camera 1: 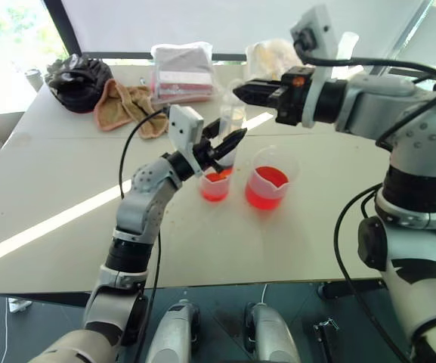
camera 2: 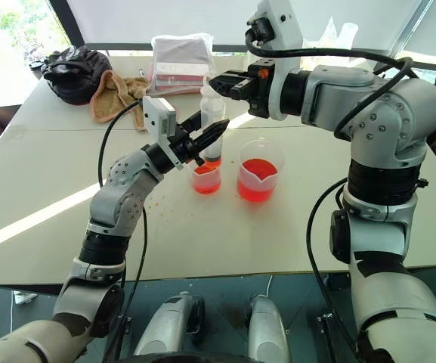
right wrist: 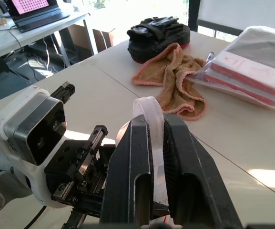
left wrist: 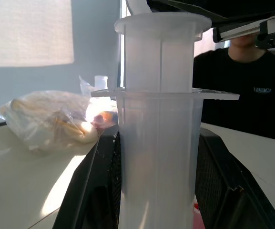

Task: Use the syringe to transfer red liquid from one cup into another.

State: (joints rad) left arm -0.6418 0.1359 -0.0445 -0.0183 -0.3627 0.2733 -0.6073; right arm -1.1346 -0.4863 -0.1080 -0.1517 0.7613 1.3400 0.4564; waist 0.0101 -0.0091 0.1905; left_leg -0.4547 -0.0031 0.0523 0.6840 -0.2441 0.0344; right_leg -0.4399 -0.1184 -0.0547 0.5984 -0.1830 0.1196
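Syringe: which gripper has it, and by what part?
Both. The left gripper clamps the syringe by its barrel, just under the flange; the right gripper is shut on the plunger top. Its tip sits in the small cup.

No readable text, labels, numbers or signs.

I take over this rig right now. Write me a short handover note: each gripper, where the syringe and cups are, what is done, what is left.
Left gripper: shut on the syringe barrel, holding it upright, tip down in the smaller cup.
Right gripper: shut on the plunger top.
Larger spouted cup: stands beside the smaller cup on the table, holding red liquid.
Done: the smaller cup already holds some red liquid.
Left: probably finish the plunger stroke, then lift the syringe clear. How much liquid remains in the barrel is not clear.
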